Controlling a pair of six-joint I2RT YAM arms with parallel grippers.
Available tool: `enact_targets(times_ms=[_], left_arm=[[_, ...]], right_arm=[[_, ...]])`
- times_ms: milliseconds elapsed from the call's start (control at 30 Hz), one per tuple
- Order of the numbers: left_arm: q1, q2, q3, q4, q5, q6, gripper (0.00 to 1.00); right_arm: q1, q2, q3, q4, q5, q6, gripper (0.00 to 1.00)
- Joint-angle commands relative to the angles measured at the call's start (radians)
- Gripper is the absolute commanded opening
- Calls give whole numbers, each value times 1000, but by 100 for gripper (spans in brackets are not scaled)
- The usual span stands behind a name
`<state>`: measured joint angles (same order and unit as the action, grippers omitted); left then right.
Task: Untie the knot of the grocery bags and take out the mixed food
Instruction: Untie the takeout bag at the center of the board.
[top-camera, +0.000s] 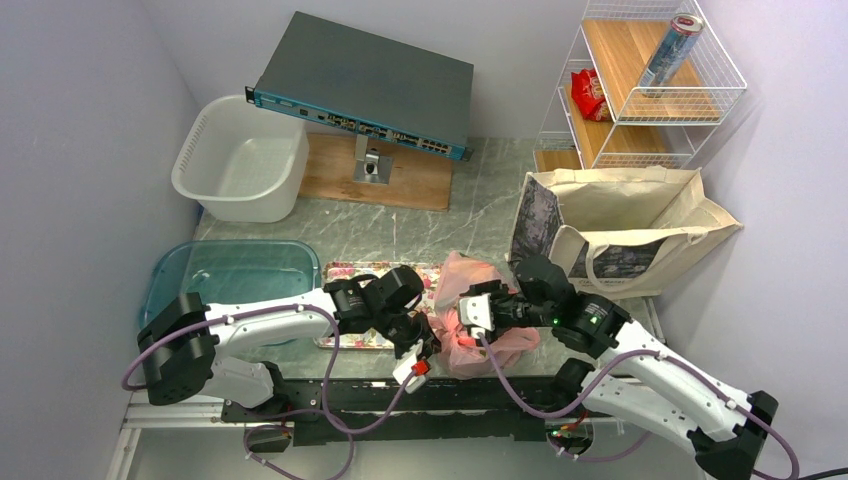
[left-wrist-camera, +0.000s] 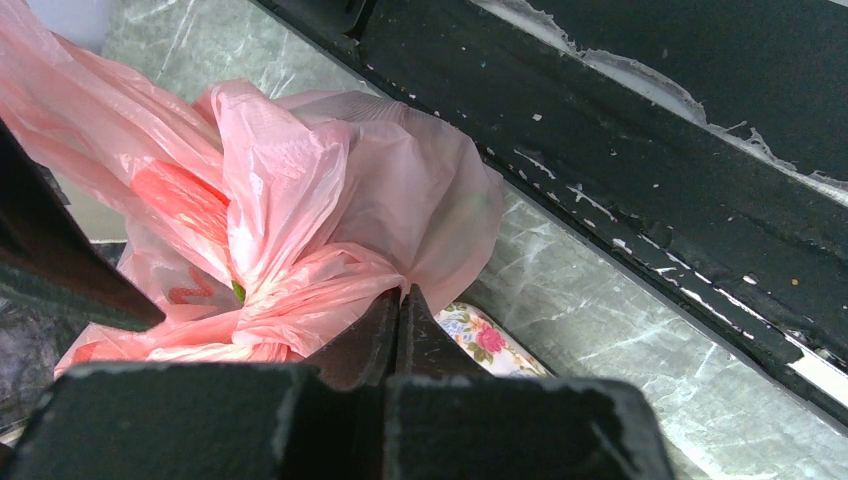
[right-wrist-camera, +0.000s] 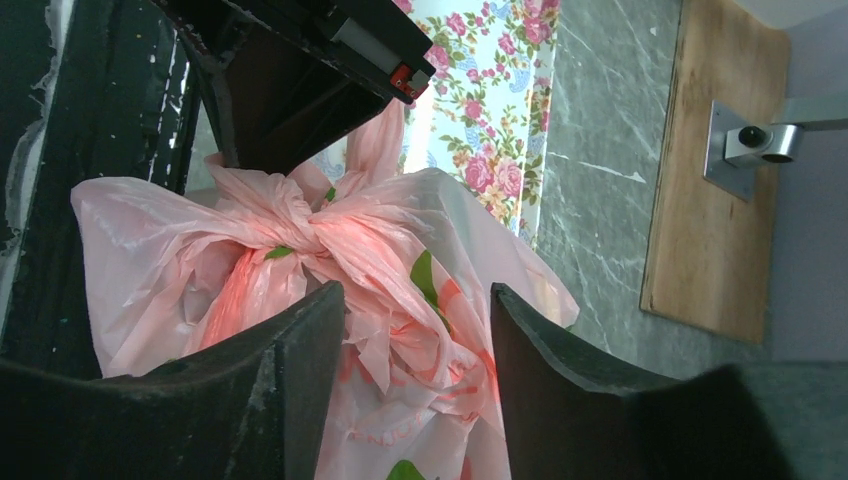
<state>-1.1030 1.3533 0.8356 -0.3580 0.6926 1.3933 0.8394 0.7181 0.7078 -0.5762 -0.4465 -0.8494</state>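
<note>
Pinching a tail of the pink bag (top-camera: 470, 278) beside the knot (right-wrist-camera: 305, 225) in the closed left gripper (left-wrist-camera: 402, 297), straddling the bag, lying at 3 o'clock of the floral tray (top-camera: 345, 272), with the right gripper (right-wrist-camera: 415, 300) parted, and risking cinching the knot tighter or tearing the film by tugging the wrong strand

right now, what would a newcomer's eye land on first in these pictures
The thin pink plastic bag sits at the near edge of the grey marble table, its twisted pink knot tied. The left gripper is shut on a tail of the bag, while the right gripper stands open around the plastic by the knot. Behind, to the right, a beige canvas tote gapes open.
</note>
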Motion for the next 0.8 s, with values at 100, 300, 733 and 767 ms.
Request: enact_targets(times_ms=[100, 300, 733, 767], left_arm=[[0, -1, 30, -4, 53, -10, 0], [0, 7, 47, -10, 55, -22, 0], [-2, 21, 57, -2, 59, -23, 0], [-3, 19, 54, -4, 55, -21, 0]], right_arm=[[58, 24, -43, 125, 85, -62, 53], [92, 18, -146, 188, 170, -157, 47], [142, 13, -296, 537, 428, -60, 0], [142, 10, -294, 561, 457, -31, 0]])
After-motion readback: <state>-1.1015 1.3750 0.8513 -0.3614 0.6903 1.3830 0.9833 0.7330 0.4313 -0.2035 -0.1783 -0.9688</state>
